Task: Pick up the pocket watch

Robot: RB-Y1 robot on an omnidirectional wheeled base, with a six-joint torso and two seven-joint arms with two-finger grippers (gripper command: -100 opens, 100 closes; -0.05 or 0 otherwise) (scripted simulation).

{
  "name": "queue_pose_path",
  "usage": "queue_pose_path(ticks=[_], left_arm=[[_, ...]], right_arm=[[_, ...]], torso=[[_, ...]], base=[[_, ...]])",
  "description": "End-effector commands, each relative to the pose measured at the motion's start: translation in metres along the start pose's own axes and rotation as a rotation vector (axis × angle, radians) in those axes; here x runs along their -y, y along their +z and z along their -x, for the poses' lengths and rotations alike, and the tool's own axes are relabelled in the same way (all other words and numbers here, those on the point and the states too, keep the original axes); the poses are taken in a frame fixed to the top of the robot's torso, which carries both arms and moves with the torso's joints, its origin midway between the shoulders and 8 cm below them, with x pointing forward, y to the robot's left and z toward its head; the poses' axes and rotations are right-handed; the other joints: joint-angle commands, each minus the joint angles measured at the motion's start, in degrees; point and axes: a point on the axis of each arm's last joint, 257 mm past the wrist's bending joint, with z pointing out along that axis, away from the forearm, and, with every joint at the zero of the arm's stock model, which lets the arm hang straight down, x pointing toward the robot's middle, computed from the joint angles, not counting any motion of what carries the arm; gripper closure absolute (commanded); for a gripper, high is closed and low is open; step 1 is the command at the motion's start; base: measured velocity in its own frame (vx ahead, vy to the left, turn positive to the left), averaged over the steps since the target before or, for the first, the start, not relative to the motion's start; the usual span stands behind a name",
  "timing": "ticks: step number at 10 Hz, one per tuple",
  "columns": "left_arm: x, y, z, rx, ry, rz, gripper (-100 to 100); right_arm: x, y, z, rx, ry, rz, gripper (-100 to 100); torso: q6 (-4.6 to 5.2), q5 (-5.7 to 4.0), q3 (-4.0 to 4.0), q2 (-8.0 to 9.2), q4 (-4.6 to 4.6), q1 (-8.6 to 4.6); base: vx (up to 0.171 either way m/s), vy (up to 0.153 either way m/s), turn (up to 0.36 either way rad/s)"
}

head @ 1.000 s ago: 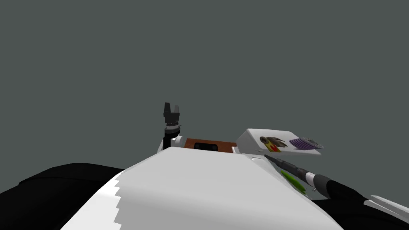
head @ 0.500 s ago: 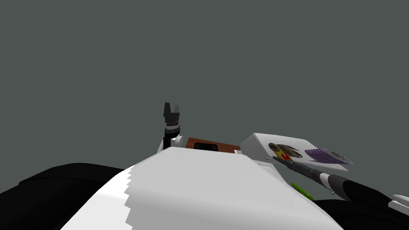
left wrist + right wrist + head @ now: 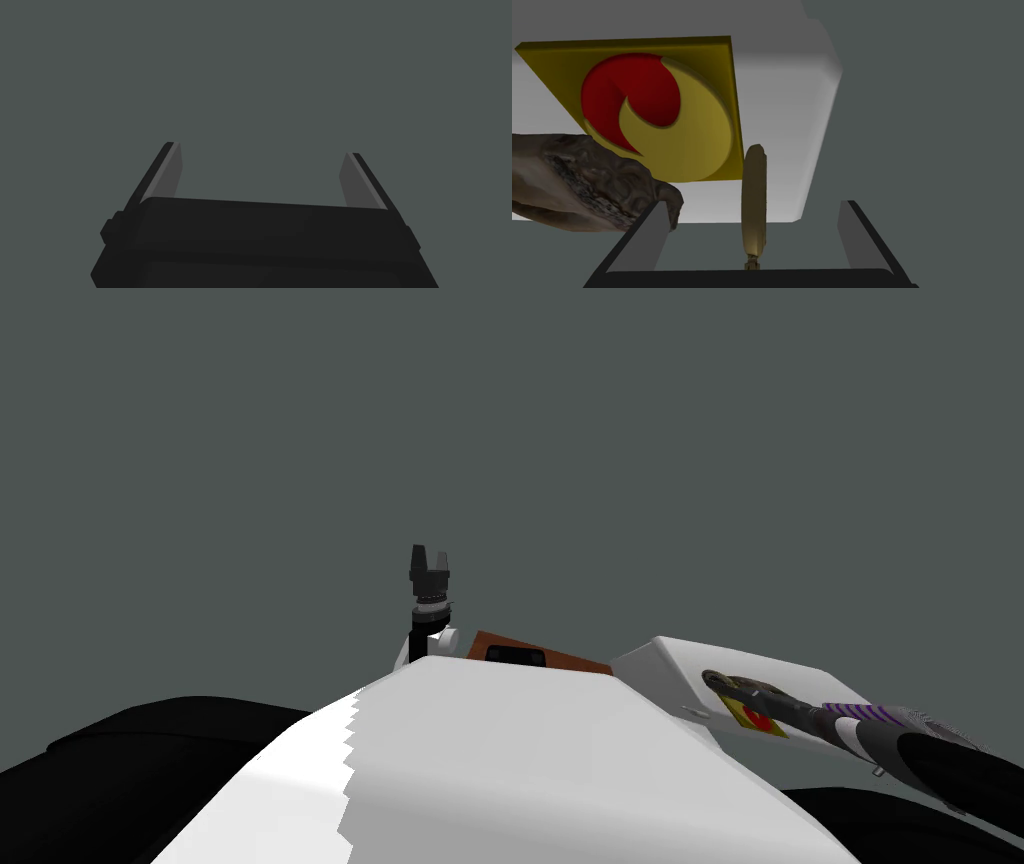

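The pocket watch point(image 3: 754, 200) is a thin gold disc seen edge-on, standing between the fingers of my right gripper point(image 3: 754, 202), which is open and touches neither side of it. In the head view the watch point(image 3: 716, 679) lies on a small white table point(image 3: 660, 663) at the right, with my right gripper point(image 3: 745, 696) reaching over it. Just beyond the watch lies a yellow square tile with a red swirl point(image 3: 657, 105). A brown lumpy object point(image 3: 587, 185) rests against one finger point(image 3: 647, 232). My left gripper point(image 3: 430, 556) is raised in front of me, open and empty point(image 3: 261, 150).
A purple striped thing point(image 3: 870, 712) lies on the table's far right, partly behind my right forearm. A brown panel with a black rectangle point(image 3: 540, 654) shows beside the table. A plain dark grey surface lies all around; black areas sit at the bottom corners.
My view has turned, so the table has slid right and down in the picture. My right arm has reached farther over the table and now covers the brown object by the watch.
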Motion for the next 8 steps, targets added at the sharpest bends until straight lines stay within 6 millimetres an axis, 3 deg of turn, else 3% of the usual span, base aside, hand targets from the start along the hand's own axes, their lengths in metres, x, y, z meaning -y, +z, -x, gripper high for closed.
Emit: queue_pose_path(ticks=[1,2,3,5,6,7,8], left_arm=[[0.000,0.000,0.000,0.000,0.000,0.000,0],[0.000,0.000,0.000,0.000,0.000,0.000,0],[0.000,0.000,0.000,0.000,0.000,0.000,0],[0.000,0.000,0.000,0.000,0.000,0.000,0],[0.000,0.000,0.000,0.000,0.000,0.000,0],[0.000,0.000,0.000,0.000,0.000,0.000,0],[0.000,0.000,0.000,0.000,0.000,0.000,0]], right_arm=[[0.000,0.000,0.000,0.000,0.000,0.000,-100],[0.001,0.000,0.001,0.000,-0.002,-0.002,0],[0.002,0.003,-0.012,0.000,0.010,-0.008,-100],[0.001,0.007,-0.029,-0.001,0.023,-0.014,-100],[0.001,0.007,-0.023,0.000,0.019,-0.011,-100],[0.001,0.007,-0.024,-0.001,0.019,-0.012,100],[0.001,0.007,-0.024,0.000,0.019,-0.012,100]], torso=[[0.00,0.00,0.00,0.00,0.00,0.00],[0.04,-0.03,0.05,0.09,0.02,-0.09],[0.05,-0.05,0.10,0.16,0.04,-0.14],[0.03,-0.09,0.05,0.07,0.02,-0.29],[0.04,-0.10,0.04,0.05,0.02,-0.30],[0.04,-0.07,0.06,0.11,0.03,-0.25],[0.05,-0.06,0.10,0.17,0.04,-0.20]], base=[[0.017,0.015,0.021],[0.000,0.000,0.000],[0.027,-0.014,0.080],[0.045,-0.030,0.091],[0.020,-0.012,0.013],[0.000,0.000,0.000],[0.000,0.000,0.000]])
